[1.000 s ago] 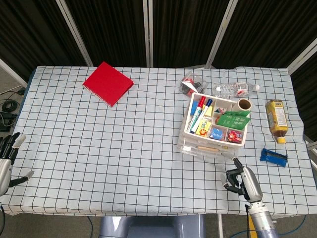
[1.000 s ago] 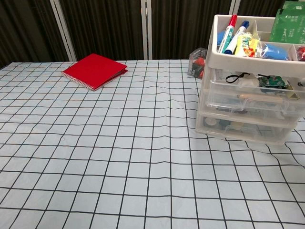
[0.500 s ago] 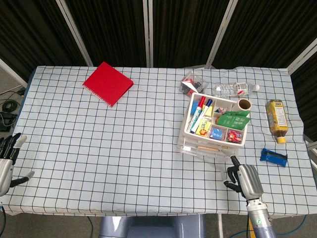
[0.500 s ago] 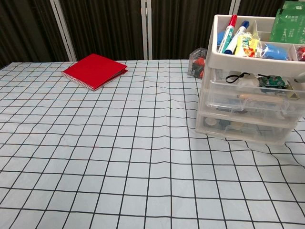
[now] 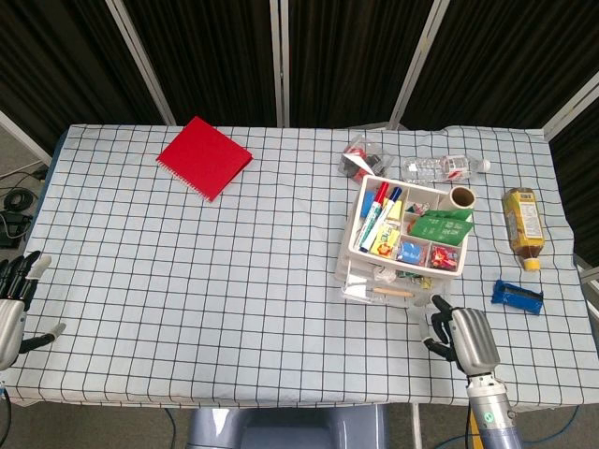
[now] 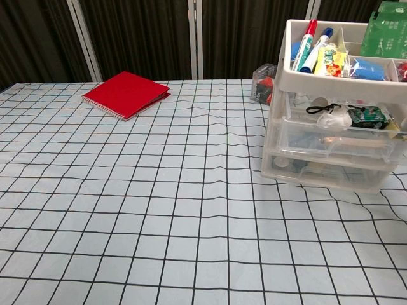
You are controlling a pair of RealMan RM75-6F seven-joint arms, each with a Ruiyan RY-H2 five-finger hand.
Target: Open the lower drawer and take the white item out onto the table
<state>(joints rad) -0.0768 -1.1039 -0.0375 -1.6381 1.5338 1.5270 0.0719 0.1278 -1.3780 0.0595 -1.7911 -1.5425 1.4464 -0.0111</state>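
The white drawer unit (image 5: 363,245) stands at the right of the table, its top tray full of markers and packets. In the chest view its upper clear drawer sits slid out toward me, showing a black cord, a pale item and a wooden stick (image 6: 357,142). The lower drawer (image 6: 331,173) lies flush, with dim shapes behind its clear front. My right hand (image 5: 465,339) is just in front of the unit's right corner, back up, fingers curled in. One fingertip (image 5: 435,303) points at the drawer fronts. My left hand (image 5: 11,304) hangs at the table's left edge, fingers apart, holding nothing.
A red notebook (image 5: 203,156) lies at the back left. Behind the unit are a small clear box (image 5: 360,157) and a lying water bottle (image 5: 445,168); a tape roll (image 5: 462,197) is in the top tray. A yellow bottle (image 5: 522,225) and a blue packet (image 5: 518,296) lie to the right.
The upper drawer has slid out toward the front, uncovering its contents. My right hand has shifted slightly right and its fingertip has dropped a little. The left hand barely moved.
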